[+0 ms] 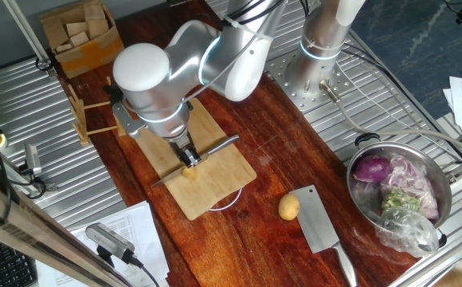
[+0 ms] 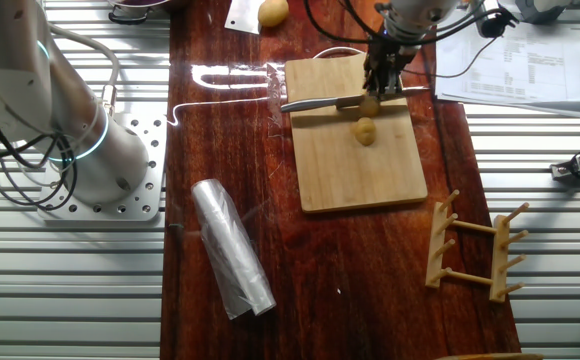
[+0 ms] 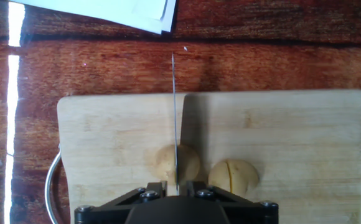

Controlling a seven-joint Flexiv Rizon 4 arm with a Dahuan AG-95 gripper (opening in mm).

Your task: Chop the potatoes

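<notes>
Two small yellow-tan potatoes lie on the wooden cutting board [image 3: 292, 137]. My gripper [image 3: 176, 185] is shut on a thin knife [image 3: 175, 118] held edge down. The blade sits in the left potato [image 3: 190, 163]. The right potato [image 3: 233, 175] shows a cut line down its middle. In the other fixed view the gripper [image 2: 385, 75] stands over the far potato, with the second potato [image 2: 366, 131] just beside it and the knife [image 2: 320, 102] across the board [image 2: 360, 170]. One fixed view shows the gripper [image 1: 187, 154], the knife [image 1: 223, 146] and one potato [image 1: 189, 170].
A larger golden-brown potato [image 1: 288, 207] and a cleaver [image 1: 319, 227] lie on the table right of the board. A steel bowl [image 1: 446, 187] holds a purple onion [image 1: 372, 169]. A wooden rack [image 2: 470, 245], a plastic roll [image 2: 232, 250] and papers [image 2: 510, 60] lie nearby.
</notes>
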